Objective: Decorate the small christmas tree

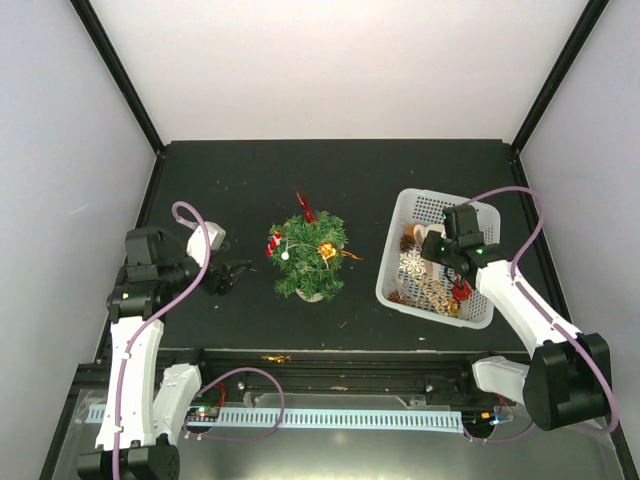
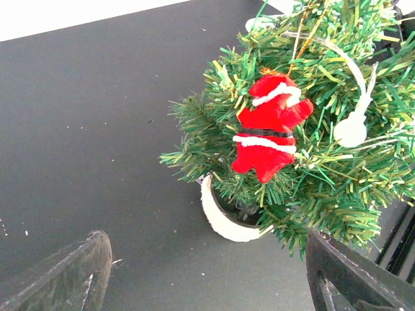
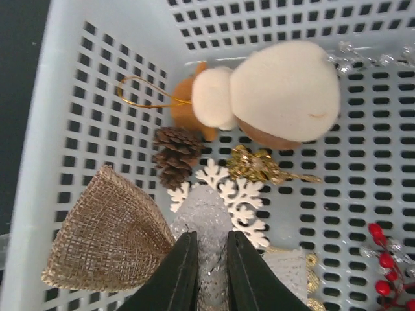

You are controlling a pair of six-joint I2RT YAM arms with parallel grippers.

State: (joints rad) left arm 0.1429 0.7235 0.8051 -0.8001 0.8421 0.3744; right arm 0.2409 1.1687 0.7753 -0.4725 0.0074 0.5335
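Right gripper first, at the bottom centre of its wrist view: 2 dark fingers nearly pressed together, with a glittery white ornament running down into the slim gap. Whether they truly pinch it, I cannot tell. A burlap bell crowds in at lower left. Just beyond, the glittery piece overlaps a white snowflake, then comes a pine cone. Farthest up, a plush figure lies by the wall of the white mesh basket.

My read: this is the pick of the next decoration. To do it well, squeeze the glittery piece alone and lift straight up, slowly, so snowflake and burlap are not dragged along. That surface looks slippery, too.

Over on the other side, the left gripper is spread wide and empty, 1 finger in each bottom corner of its view. Beyond it, right of centre, the small christmas tree stands on the dark table, a red Santa hanging on it. From overhead, the tree sits mid-frame, with the basket well apart at the right.
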